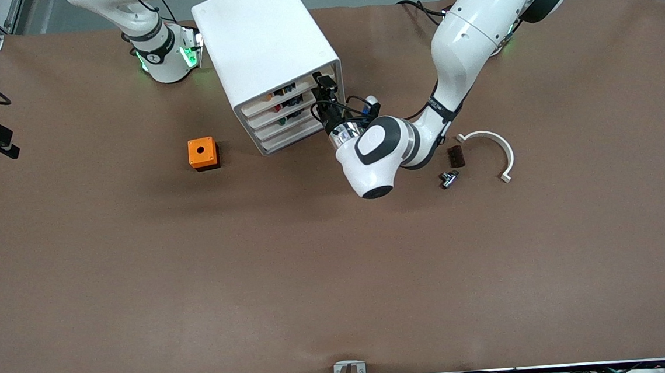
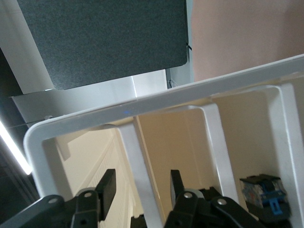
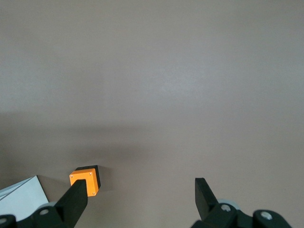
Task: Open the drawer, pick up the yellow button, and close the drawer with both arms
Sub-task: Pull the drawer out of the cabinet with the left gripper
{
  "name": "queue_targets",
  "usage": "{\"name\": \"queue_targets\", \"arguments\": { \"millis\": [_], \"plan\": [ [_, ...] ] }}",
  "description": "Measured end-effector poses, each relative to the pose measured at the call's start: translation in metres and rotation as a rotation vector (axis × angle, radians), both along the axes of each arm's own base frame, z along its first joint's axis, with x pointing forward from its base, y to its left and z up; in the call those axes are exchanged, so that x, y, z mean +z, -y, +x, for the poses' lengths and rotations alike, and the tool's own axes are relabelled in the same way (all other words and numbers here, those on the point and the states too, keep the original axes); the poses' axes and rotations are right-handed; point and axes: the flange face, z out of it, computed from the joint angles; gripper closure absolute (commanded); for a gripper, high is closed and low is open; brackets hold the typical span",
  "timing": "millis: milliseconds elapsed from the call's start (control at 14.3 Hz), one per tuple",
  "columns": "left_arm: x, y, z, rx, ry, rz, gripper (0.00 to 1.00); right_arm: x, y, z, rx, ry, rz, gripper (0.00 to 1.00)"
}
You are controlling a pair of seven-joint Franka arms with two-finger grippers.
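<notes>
Few items on table | left tool astride drawer rib, ungripped | right tool open

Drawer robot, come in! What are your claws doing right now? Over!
Left gripper at the cabinet front, fingers straddling a white drawer bar. Right gripper open, over bare table. Nothing in the way.

An orange cube is sitting on the brown worktop; a white arc, dark block and metal piece are lying together.
</notes>
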Motion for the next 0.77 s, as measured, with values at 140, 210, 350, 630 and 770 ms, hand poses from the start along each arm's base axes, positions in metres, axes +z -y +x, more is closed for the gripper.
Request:
{"name": "queue_targets", "arguments": {
  "millis": [140,210,350,630,770],
  "plan": [
    [-0.001,0.005,-0.007,-0.014,-0.002,0.002,0.6,0.0,0.0,0.0,0.0,0.0,0.0,0.0],
    [-0.001,0.007,-0.01,-0.019,-0.002,0.002,0.65,0.0,0.0,0.0,0.0,0.0,0.0,0.0],
    [-0.001,0.01,-0.013,-0.025,-0.002,0.003,0.73,0.0,0.0,0.0,0.001,0.0,0.0,0.0],
    [-0.001,0.014,-0.018,-0.034,-0.002,0.003,0.84,0.0,0.0,0.0,0.001,-0.001,0.0,0.0],
    [-0.002,0.014,-0.018,-0.034,-0.002,0.004,0.88,0.0,0.0,0.0,0.001,-0.001,0.0,0.0]
  ]
}}
